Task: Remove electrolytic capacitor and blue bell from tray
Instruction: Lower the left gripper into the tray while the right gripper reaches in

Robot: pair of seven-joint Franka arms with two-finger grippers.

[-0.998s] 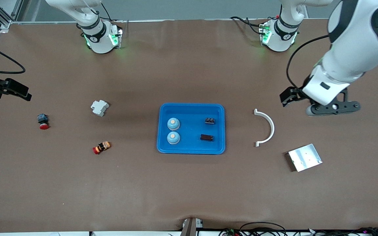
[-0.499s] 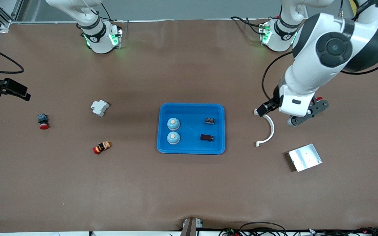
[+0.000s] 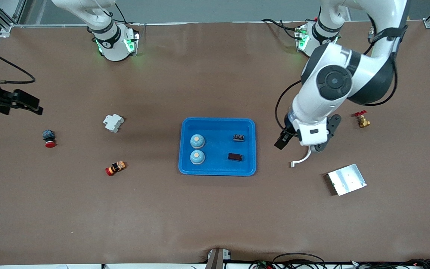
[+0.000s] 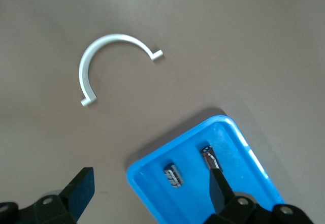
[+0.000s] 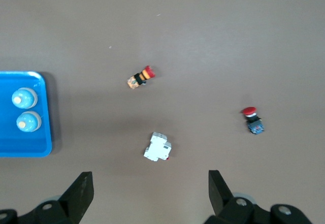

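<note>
Left claw (open) hovers beside tray's capacitors — apart.

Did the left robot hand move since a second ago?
Yes. The left hand swung in from the table's edge toward the blue tray, and now hangs over the white curved piece.

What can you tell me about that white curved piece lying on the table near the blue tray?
The white curved piece is a thin half-ring, plastic by its look, with a small outward tab at each end. It lies flat on the brown table, apart from the blue tray, toward the left arm's end. Nothing touches it. The left hand, fingers open, hangs over the table beside it; in the front view the arm hides most of it.
</note>
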